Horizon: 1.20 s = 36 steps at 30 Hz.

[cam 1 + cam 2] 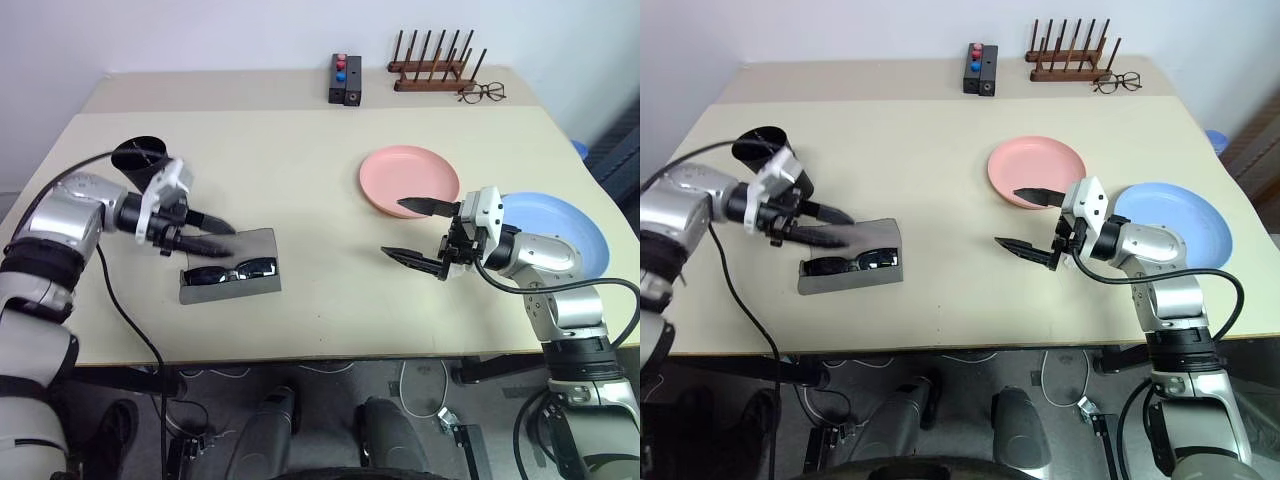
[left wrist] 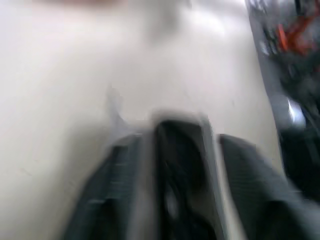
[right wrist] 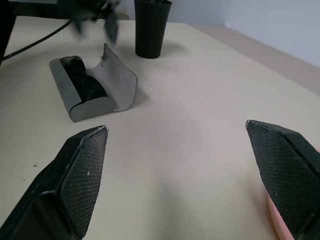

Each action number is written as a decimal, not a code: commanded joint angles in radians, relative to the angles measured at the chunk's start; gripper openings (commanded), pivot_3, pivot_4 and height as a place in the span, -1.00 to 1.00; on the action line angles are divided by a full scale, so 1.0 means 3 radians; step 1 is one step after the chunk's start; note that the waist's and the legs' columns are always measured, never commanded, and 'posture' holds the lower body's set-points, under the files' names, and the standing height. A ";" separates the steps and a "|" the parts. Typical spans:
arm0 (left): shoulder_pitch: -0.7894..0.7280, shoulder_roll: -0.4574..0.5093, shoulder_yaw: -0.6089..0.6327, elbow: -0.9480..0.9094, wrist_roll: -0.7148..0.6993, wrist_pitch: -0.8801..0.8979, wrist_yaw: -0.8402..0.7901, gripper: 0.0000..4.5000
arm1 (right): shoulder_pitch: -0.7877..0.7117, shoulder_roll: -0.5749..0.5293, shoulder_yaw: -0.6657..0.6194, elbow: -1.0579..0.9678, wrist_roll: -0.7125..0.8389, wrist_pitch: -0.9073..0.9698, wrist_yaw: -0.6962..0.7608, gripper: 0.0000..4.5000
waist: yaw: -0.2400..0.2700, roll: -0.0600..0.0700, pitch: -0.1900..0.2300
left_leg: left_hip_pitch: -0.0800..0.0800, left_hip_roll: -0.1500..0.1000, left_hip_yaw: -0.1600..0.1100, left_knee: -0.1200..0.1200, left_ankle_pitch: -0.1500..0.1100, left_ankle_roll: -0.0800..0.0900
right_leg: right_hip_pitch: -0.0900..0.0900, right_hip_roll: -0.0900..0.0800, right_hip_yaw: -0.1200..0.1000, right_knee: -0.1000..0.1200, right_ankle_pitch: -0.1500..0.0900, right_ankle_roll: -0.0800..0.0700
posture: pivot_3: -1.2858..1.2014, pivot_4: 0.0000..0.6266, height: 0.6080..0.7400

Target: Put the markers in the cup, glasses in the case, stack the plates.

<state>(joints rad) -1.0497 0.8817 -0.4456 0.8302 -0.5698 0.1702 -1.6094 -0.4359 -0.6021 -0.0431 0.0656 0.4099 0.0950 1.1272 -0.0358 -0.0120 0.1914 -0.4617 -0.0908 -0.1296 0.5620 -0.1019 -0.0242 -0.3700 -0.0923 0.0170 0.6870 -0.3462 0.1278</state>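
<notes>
left gripper (image 1: 212, 237) hovers just above the raised flap of the case (image 1: 229, 266), fingers narrowed and near the flap's edge; contact with the flap cannot be confirmed. right gripper (image 1: 408, 230) is held above the table (image 1: 300, 170) with fingers spread wide and nothing between them, between the case and the plates. sunglasses (image 1: 230, 271) lie inside the grey case, lid up. black cup (image 1: 142, 162) stands upright behind the left gripper, near the table's left edge. pink plate (image 1: 408, 180) and blue plate (image 1: 560, 235) lie side by side, not stacked, the blue one partly under the right arm. clear-lens spectacles (image 1: 482, 93), a wooden rack (image 1: 432, 60) and a black button box (image 1: 345, 78) sit at the far edge.
</notes>
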 commanded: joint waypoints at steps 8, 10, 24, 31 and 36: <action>-0.0160 -0.0248 0.0685 0.0632 0.0822 -0.0614 0.0479 -0.99 | -0.0013 0.0007 -0.0010 -0.0071 0.0022 -0.0078 0.0039 1.00 | -0.0030 0.0000 0.0000 | 0.0000 0.0002 0.0004 -0.0004 0.0000 0.0000 | 0.0002 0.0001 0.0003 0.0004 0.0000 0.0000 | 0.03 -0.52 1.00; -0.0145 -0.0304 0.0724 0.0718 0.0996 -0.0756 0.0707 -0.99 | -0.0012 0.0007 -0.0015 -0.0071 0.0017 -0.0080 0.0032 1.00 | -0.0028 0.0000 0.0000 | 0.0000 0.0001 0.0005 -0.0003 0.0000 0.0000 | 0.0003 0.0001 0.0003 0.0004 0.0000 0.0001 | 0.03 -0.52 1.00; 0.0396 -0.0433 0.0835 0.0611 0.1538 -0.1026 0.0538 -0.99 | 0.0027 -0.0010 -0.0032 -0.0054 -0.0019 -0.0136 0.0029 1.00 | -0.0027 0.0001 -0.0001 | 0.0002 0.0001 0.0005 -0.0003 0.0000 0.0000 | 0.0005 0.0001 0.0004 0.0005 0.0000 0.0001 | 0.03 -0.52 1.00; 0.0483 -0.0405 0.0978 0.0343 0.1475 -0.0897 0.0179 -0.99 | 0.0024 -0.0012 -0.0034 -0.0034 -0.0022 -0.0154 0.0041 1.00 | -0.0028 0.0001 -0.0001 | 0.0002 0.0001 0.0004 -0.0003 0.0000 0.0000 | 0.0005 0.0001 0.0004 0.0005 0.0000 0.0001 | 0.03 -0.52 1.00; 0.0737 -0.0334 0.1017 -0.0117 0.1419 -0.0732 -0.0003 -0.99 | 0.0021 -0.0003 -0.0023 -0.0002 -0.0030 -0.0183 0.0044 1.00 | -0.0029 0.0003 -0.0002 | 0.0003 0.0001 0.0005 -0.0003 0.0000 0.0000 | 0.0006 0.0001 0.0005 0.0005 0.0000 0.0001 | 0.03 -0.52 1.00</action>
<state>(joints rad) -0.8540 0.7667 -0.1494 0.8385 -0.1315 -0.0696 -1.5880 -0.4269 -0.6017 -0.0374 0.0749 0.3955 0.0587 1.1373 -0.0445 -0.0112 0.1908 -0.4607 -0.0903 -0.1283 0.5609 -0.1018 -0.0244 -0.3684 -0.0921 0.0184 0.6884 -0.3461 0.1279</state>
